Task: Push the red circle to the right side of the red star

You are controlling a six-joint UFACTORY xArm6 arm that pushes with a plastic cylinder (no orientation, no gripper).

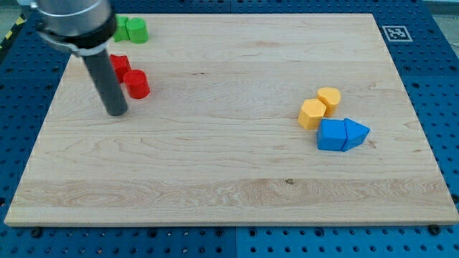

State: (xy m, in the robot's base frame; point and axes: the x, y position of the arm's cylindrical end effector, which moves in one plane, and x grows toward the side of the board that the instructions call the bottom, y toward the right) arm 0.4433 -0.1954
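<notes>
Red circle (137, 84) near the counter's (229, 179) top-left corner: a short round block standing upright, flat face up, no long axis or heading to read. Red star (119, 67) touching it on the upper-left, partly hidden by the rod. My tip (116, 112), a bare rod with nothing to open or shut, just left of and below the circle, slightly apart. Green blocks (131, 30) above. Yellow pair (320, 107) and blue pair (341, 134) far right. Square marker tag (396, 33) at top right, no readable writing.
</notes>
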